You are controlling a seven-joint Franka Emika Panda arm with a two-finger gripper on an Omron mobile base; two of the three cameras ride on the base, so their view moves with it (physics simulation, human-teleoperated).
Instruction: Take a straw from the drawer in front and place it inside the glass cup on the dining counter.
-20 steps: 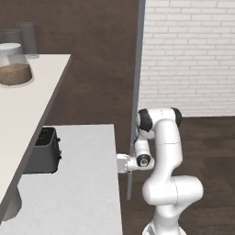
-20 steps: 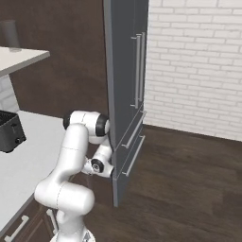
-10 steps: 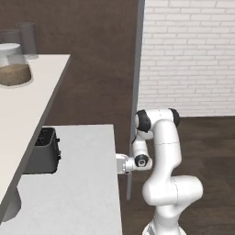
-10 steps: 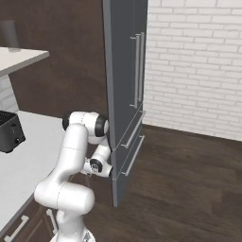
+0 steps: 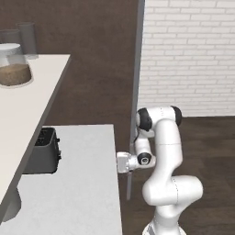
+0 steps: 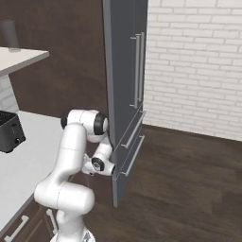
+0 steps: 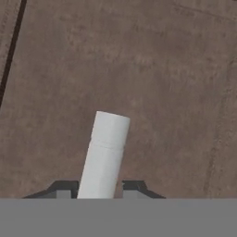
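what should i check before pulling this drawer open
1. Handle sits between the pincer fingers: ok.
2. Pincer clamped firmly on the handle: cannot tell; the tips flank it closely.
3. Handle centred in the pincer: ok, though it leans slightly in the hand view.
4. Drawer front free of anything in the way: ok.
5. Arm apart from the fridge: cannot tell, they are very close.
6. Toaster away from the arm: ok.
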